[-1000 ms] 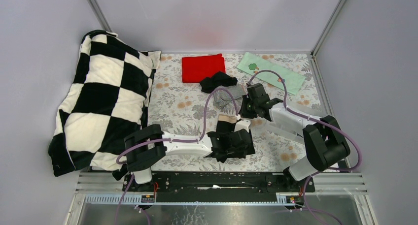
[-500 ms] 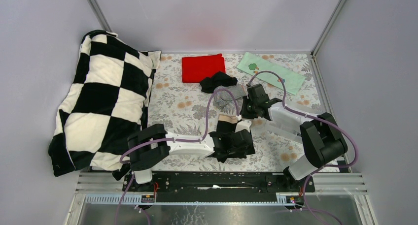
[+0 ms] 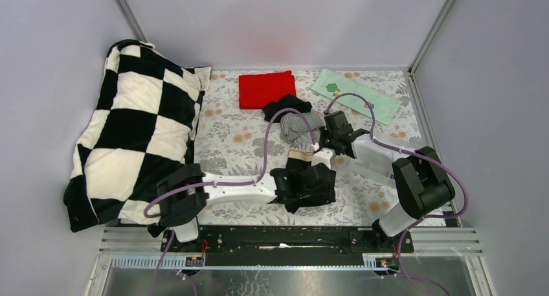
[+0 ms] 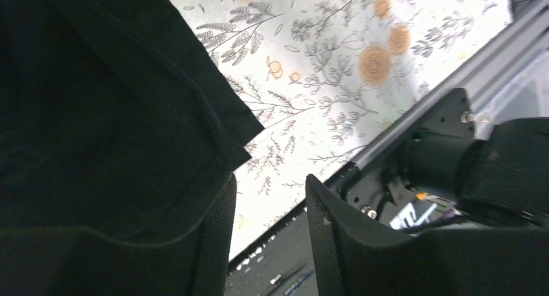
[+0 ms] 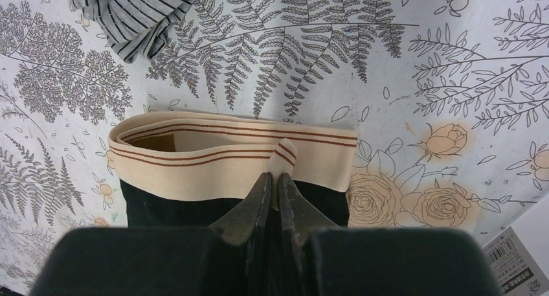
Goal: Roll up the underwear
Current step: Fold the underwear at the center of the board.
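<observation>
A black brief with a cream, brown-striped waistband (image 5: 226,150) lies on the floral sheet, its black body (image 3: 294,202) in the near middle. My right gripper (image 5: 273,179) is shut on a pinched fold of that waistband; in the top view it (image 3: 316,149) sits at the waistband's right end. My left gripper (image 4: 268,192) is open, with the black cloth (image 4: 97,114) lying below, beyond its left finger (image 4: 217,244) and only sheet in the gap. In the top view it (image 3: 309,184) hovers above the brief's body. A grey pinstriped brief (image 3: 299,126) and a black brief heap (image 3: 286,106) lie behind.
A red cloth (image 3: 267,89) and a pale green printed cloth (image 3: 355,95) lie at the back. A black-and-white checked pillow (image 3: 136,127) fills the left side. The metal frame rail (image 4: 414,127) runs close by my left gripper. The grey brief's edge (image 5: 136,8) shows beyond the waistband.
My left arm's elbow has swung a little to the left while its gripper stays above the black brief. My right gripper has barely moved and stays at the waistband.
</observation>
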Controlling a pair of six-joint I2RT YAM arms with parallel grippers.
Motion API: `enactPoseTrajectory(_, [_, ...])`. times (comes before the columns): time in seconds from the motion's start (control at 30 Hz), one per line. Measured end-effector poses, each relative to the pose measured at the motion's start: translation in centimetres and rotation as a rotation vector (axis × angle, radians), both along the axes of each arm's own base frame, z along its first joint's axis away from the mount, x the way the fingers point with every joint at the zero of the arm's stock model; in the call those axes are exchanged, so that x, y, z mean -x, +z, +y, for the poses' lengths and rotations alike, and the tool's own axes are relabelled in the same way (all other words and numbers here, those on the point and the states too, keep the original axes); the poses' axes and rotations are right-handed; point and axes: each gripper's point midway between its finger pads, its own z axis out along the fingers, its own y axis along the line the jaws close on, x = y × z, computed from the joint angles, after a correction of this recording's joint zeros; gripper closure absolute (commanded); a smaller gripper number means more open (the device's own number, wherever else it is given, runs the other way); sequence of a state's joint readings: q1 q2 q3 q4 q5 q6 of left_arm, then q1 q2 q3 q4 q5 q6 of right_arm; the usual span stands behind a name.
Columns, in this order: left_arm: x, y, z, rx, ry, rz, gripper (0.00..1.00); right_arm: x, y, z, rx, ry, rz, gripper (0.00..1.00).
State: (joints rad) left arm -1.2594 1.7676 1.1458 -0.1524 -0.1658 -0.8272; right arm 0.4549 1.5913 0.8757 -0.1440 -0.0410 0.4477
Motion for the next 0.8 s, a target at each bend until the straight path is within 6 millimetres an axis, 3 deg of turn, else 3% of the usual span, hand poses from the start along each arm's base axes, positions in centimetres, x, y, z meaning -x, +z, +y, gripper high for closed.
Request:
enactPoseTrajectory(0.13, [-0.5, 4.0, 1.2, 0.063, 0.031, -0.044, 0.43, 0.0, 0.0, -0.1, 0.004, 0.001, -0.002, 0.90])
enactPoseTrajectory(0.27, [-1.6, 7.0, 4.3, 0.122, 0.118, -0.086, 0.41, 0.0, 0.0, -0.1, 0.004, 0.001, -0.002, 0.90])
enactPoseTrajectory(0.43, [-4.5, 4.9, 9.6, 0.067, 0.266, -0.086, 0.40, 0.0, 0.0, -0.1, 0.004, 0.001, -0.002, 0.88])
enactPoseTrajectory(0.53, [-5.3, 3.1, 12.0, 0.002, 0.316, -0.079, 0.40, 0.0, 0.0, -0.1, 0.006, 0.000, -0.003, 0.80])
enactPoseTrajectory(0.7, [-5.9, 2.7, 13.1, -0.021, 0.344, -0.083, 0.39, -0.3, 0.0, -0.6, 0.031, -0.012, -0.015, 0.64])
enactPoseTrajectory(0.8, [-6.2, 3.0, 13.5, -0.019, 0.358, -0.088, 0.39, -0.4, 0.3, -1.5, 0.072, -0.032, -0.026, 0.61])
